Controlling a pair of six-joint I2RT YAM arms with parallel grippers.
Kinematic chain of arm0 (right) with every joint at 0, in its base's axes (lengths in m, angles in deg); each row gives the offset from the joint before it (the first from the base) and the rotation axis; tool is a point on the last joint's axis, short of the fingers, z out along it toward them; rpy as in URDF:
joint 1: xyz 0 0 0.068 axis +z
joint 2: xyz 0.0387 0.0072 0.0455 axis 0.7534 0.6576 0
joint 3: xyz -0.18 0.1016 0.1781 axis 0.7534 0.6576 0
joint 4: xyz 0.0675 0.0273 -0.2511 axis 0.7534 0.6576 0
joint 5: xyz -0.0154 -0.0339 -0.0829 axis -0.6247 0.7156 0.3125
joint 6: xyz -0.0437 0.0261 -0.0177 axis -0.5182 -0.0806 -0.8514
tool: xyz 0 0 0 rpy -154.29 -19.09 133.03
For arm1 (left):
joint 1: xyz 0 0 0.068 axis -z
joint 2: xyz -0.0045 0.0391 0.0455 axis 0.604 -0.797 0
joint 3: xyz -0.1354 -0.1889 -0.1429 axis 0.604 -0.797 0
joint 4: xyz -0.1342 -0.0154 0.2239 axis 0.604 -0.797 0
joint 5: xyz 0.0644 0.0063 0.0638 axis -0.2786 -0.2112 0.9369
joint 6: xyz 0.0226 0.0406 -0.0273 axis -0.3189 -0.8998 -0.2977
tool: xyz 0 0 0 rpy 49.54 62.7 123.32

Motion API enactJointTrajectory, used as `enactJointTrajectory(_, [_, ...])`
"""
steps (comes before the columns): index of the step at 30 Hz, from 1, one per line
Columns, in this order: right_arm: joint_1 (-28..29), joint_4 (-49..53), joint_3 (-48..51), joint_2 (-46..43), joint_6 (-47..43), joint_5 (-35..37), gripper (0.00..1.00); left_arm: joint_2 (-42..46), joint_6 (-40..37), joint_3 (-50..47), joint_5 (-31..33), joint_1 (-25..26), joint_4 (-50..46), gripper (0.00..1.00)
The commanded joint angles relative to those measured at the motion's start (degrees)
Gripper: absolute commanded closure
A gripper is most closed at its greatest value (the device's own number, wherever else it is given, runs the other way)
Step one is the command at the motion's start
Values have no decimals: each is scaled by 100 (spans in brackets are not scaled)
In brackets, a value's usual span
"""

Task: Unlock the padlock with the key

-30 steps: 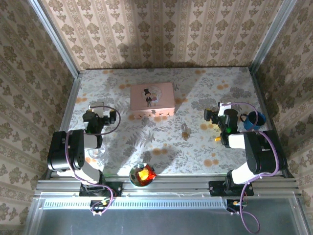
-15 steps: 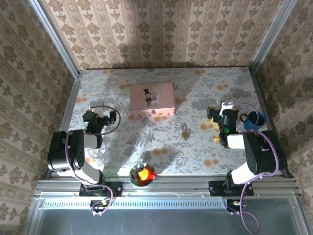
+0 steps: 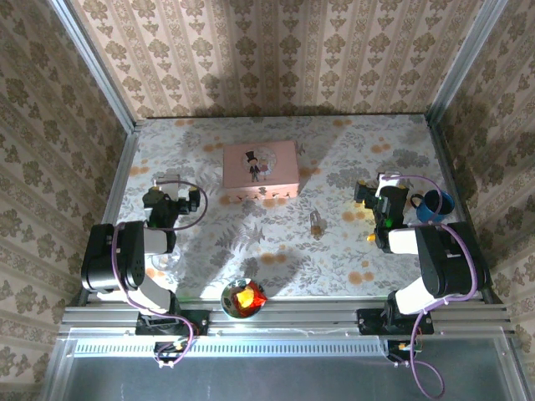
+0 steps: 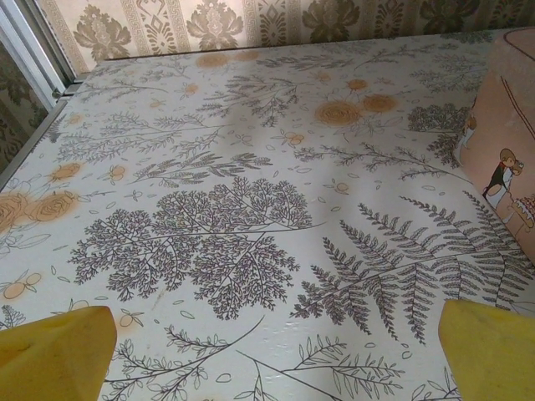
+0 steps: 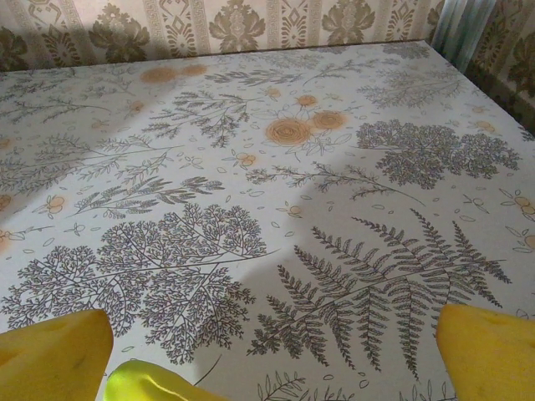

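The small brass padlock point(image 3: 317, 222) stands on the patterned table between the two arms, apart from both. I cannot make out the key. My left gripper point(image 3: 160, 197) is at the left side of the table, and in the left wrist view point(image 4: 272, 351) its yellow fingers point(image 4: 54, 351) are spread wide over bare tabletop. My right gripper point(image 3: 369, 195) is at the right side, and in the right wrist view point(image 5: 272, 355) it is open too. A yellow-green rounded object point(image 5: 155, 384) lies low by its left finger point(image 5: 50, 355).
A pink rectangular box point(image 3: 260, 163) with a cartoon couple sits at the back centre; its side shows at the right of the left wrist view point(image 4: 501, 159). A blue cup point(image 3: 435, 205) stands right of the right arm. A dark bowl point(image 3: 243, 297) sits at the near edge.
My right gripper has shifted slightly to the right. The left arm and the padlock have barely moved.
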Motion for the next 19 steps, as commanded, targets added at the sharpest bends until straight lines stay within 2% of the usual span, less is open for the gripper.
enactJointTrajectory(1, [35,-165,44,20,17,152,0,48,-117,27,48,17,-36,0])
enactJointTrajectory(19, [35,-166,44,14,17,155,0,49,-108,32,82,29,-58,0])
